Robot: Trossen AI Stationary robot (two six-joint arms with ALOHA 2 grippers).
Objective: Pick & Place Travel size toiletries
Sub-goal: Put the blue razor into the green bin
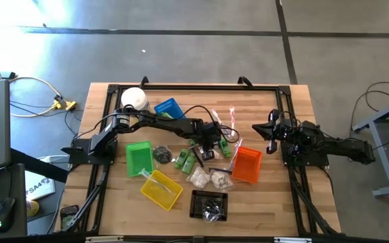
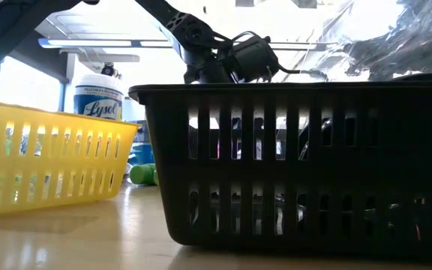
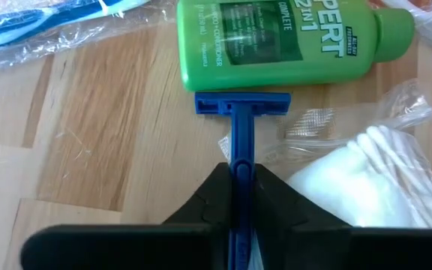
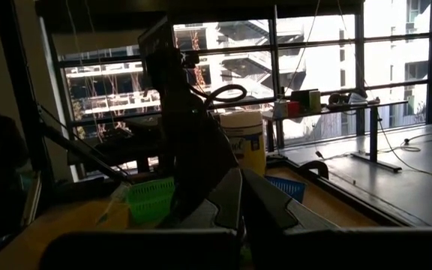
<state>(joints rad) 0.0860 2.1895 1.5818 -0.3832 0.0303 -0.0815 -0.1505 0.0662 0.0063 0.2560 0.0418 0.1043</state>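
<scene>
My left gripper (image 1: pixel 208 147) hangs over the heap of toiletries at the table's middle, shut on a blue razor (image 3: pixel 242 112). Just beyond the razor's head lies a green bottle (image 3: pixel 276 37) on its side on the wood. Beside the fingers lies a clear bag of white swabs (image 3: pixel 381 169), and farther off a blue clear-wrapped stick (image 3: pixel 36 19). More green bottles (image 1: pixel 186 160), white puffy packets (image 1: pixel 198 177) and a grey clump (image 1: pixel 161 154) lie on the table. My right gripper (image 1: pixel 270 136) waits shut at the table's right side, holding nothing. My left gripper pinches the blue razor's handle (image 3: pixel 242 176) between its two fingers. The handle runs along the fingers, and the head (image 3: pixel 242 103) sticks out past the fingertips toward the green bottle. Whether the razor is lifted clear of the wood cannot be told.
Baskets ring the heap: green (image 1: pixel 139 156), yellow (image 1: pixel 161 189), black (image 1: pixel 209 204), orange (image 1: pixel 246 164) and blue (image 1: pixel 169 108). A big white jar (image 1: pixel 134 99) stands near the far left corner. In the low view the black basket (image 2: pixel 298 165) blocks most of the table.
</scene>
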